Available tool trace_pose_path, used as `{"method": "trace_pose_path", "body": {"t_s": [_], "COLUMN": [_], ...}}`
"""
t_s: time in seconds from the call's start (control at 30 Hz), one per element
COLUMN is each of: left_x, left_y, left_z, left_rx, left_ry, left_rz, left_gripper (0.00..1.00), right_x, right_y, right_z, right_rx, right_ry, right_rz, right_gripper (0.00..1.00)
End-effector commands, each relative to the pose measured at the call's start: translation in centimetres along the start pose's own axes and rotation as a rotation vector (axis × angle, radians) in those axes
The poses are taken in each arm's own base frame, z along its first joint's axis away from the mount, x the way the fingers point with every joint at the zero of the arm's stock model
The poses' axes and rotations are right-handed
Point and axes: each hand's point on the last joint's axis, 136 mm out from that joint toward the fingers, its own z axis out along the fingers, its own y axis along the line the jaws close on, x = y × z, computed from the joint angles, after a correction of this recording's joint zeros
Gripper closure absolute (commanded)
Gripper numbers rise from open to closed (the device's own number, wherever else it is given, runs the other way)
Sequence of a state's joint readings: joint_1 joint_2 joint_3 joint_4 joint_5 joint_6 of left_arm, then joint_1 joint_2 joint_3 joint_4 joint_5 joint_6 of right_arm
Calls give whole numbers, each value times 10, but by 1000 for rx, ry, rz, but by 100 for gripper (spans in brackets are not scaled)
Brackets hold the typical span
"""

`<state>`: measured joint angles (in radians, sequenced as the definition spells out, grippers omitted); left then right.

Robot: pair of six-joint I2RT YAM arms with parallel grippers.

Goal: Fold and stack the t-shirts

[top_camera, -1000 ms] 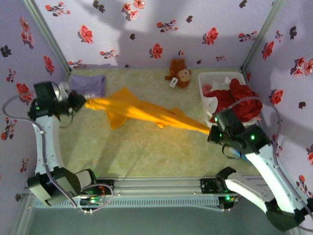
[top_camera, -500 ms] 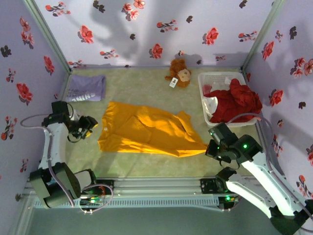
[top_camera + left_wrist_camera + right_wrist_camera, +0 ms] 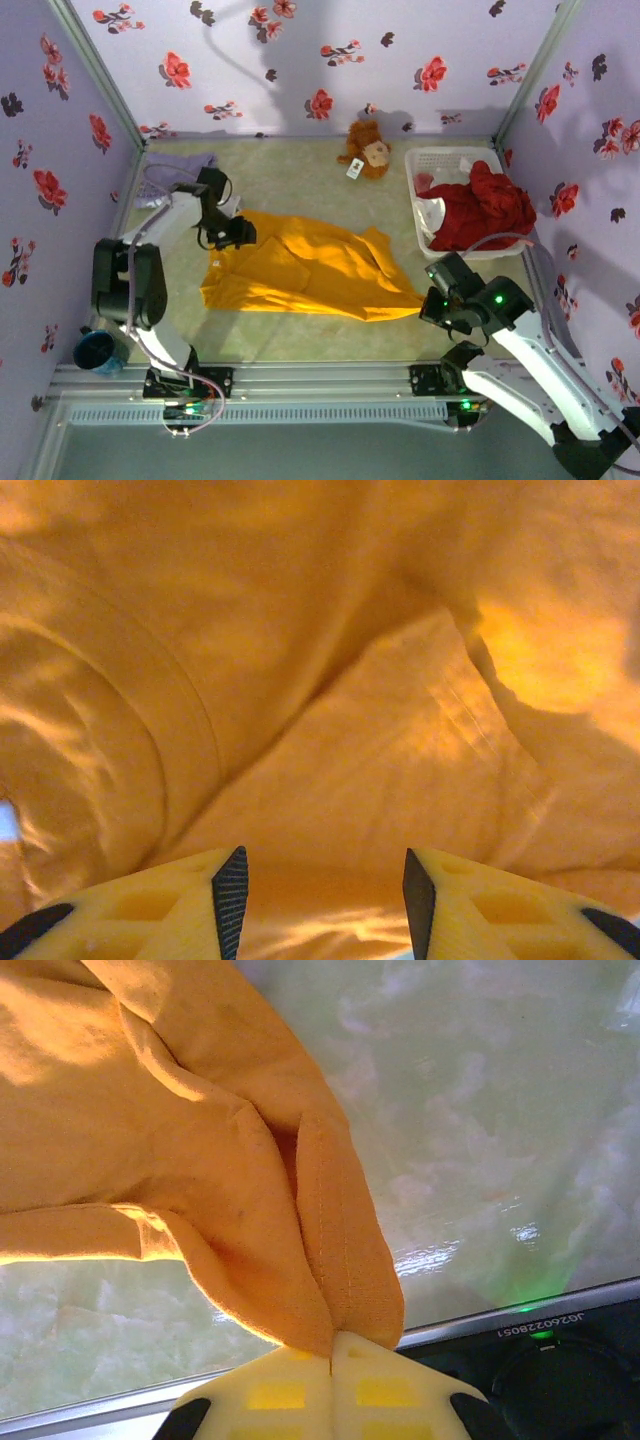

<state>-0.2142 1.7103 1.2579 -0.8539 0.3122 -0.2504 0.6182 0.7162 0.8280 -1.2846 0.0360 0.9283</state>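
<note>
Lavender tee (image 3: 190, 161) folded in far-left corner. Left gripper (image 3: 324, 880) low over orange tee (image 3: 310, 270), jaws spread, nothing between them. Orange tee flat mid-table, wrinkled. Right gripper (image 3: 331, 1360) pressed together, pinching that tee's near-right corner. White basket (image 3: 425, 160) far right.

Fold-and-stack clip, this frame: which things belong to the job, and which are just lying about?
Job:
orange t-shirt, spread out, corner pinched by right gripper
lavender t-shirt, far left corner
left gripper, open over the orange cloth

Lying about:
plush toy
white basket
red cloth heaped in it
</note>
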Motion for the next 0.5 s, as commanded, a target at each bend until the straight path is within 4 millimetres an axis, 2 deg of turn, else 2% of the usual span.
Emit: {"method": "trace_pose_path", "body": {"t_s": [0.0,0.07,0.2,0.47], "left_x": [-10,-15,-23,-36], "left_y": [7,-5,-29,-44], "left_z": [1,6,18,42], "left_rx": [-80,-77,-78,-137], "left_ry": [21,29,27,38], "left_rz": [88,159,254,275], "left_gripper": [55,58,59,59], "right_x": [-3,-4,-3,3], "right_y": [2,3,2,-3], "right_z": [-8,-8,-7,-6], "right_rx": [-14,-15,-8,-12], "right_ry": [-20,-21,-16,-6], "right_rz": [19,20,26,40], "right_gripper": [100,100,100,100]}}
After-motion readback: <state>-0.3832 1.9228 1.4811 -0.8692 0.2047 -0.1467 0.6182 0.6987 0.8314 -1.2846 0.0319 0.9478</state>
